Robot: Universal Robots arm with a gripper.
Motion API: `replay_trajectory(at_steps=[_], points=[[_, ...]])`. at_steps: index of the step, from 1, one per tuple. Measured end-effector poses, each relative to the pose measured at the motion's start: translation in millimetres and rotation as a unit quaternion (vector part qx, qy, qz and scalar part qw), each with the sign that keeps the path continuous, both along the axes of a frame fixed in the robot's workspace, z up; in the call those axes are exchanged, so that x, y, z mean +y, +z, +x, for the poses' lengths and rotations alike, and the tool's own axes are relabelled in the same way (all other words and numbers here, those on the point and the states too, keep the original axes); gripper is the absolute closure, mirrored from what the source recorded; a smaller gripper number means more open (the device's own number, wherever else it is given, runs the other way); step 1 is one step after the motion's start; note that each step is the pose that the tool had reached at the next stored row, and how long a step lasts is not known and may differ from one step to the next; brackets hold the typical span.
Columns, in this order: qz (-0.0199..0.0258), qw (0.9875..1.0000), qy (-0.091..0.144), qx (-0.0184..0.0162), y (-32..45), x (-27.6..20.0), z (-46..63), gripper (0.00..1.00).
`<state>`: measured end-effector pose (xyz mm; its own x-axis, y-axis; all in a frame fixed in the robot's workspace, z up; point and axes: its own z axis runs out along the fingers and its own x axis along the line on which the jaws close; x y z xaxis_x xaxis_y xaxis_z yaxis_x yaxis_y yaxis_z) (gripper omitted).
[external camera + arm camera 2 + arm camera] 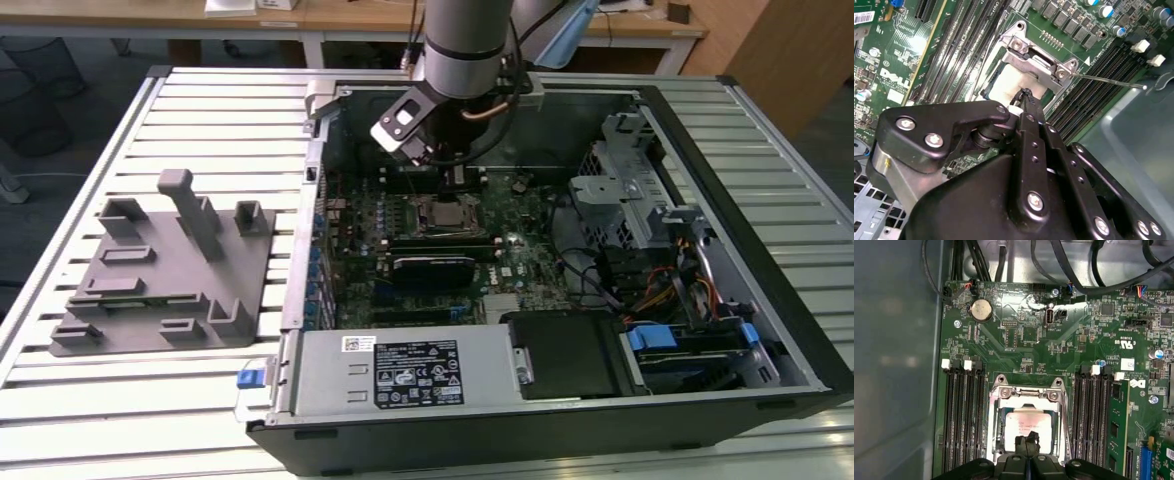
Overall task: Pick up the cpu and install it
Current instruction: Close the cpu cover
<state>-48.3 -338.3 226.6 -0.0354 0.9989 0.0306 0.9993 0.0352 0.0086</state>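
End effector [1027,441], tips pinched together and empty, hangs just over the cpu [1024,422] seated in the socket [1026,394]; in the exterior view, cpu at its six o'clock.

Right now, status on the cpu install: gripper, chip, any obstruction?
Gripper shut, tips right over the cpu. It lies flat inside the socket frame. No obstruction seen above the socket.

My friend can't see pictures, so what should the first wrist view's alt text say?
The gripper, fingers shut, is poised over the silver cpu lying in its metal-framed socket on a green motherboard, with black memory slots flanking the socket.
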Motion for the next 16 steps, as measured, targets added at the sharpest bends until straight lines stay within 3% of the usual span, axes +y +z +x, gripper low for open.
replay_trajectory(at_steps=[16], points=[[0.0000,1.0000,0.000,0.0000,-4.6,0.0,-7.9,0.89]])
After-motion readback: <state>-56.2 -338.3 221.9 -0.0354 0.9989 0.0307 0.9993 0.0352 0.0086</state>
